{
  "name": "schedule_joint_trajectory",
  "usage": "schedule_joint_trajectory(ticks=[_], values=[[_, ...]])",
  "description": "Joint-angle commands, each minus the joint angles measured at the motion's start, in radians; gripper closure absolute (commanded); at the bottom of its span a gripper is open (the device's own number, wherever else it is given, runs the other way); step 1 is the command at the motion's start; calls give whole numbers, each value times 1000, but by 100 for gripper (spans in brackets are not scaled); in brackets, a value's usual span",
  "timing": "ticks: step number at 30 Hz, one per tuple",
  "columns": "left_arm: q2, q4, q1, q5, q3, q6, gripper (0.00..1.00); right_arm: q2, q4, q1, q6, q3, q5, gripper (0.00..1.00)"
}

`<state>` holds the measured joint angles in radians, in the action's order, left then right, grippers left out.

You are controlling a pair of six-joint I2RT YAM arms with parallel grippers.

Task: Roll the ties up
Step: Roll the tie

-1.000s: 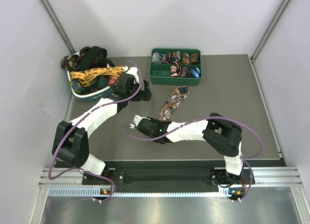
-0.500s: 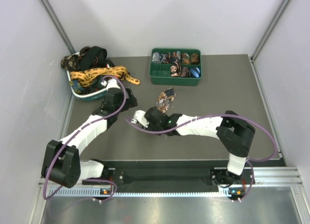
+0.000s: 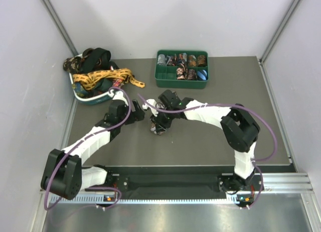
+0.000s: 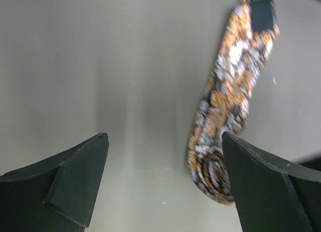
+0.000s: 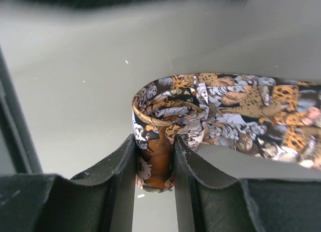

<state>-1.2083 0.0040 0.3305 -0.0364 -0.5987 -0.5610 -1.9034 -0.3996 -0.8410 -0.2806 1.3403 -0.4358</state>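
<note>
Tie rolling, midway.
Right gripper is pinching its wound end, left gripper gaping empty; loose ties waiting at ten o'clock, finished rolls at twelve.

A lab cell: white panels, aluminium rails.

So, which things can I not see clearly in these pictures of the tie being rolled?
Right wrist: the brown floral tie runs off the right edge; its length is unknown.
Left wrist: blurred; a finger of the left gripper covers the roll's side.
Top external: the right gripper hides the roll; the rolled ties in the green tray are too small to count.
</note>
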Motion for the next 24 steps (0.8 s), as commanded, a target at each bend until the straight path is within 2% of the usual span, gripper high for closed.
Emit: schedule_joint_trajectory(ticks=[1,9,15,18,24], values=[[-25,109,30,119,43,64,1,-63,-77,22,-28,88,-162,84],[33,286,61,60,194,52,2,-102,-105,59,-29,129,-208,85],[17,298,61,73,212,87,2,-108,-97,72,-3,135,-204,85],[-72,260,55,-17,133,63,1,-95,-85,72,6,119,-208,85],[-304,101,47,32,-108,58,3,-62,-54,72,20,97,-196,85]])
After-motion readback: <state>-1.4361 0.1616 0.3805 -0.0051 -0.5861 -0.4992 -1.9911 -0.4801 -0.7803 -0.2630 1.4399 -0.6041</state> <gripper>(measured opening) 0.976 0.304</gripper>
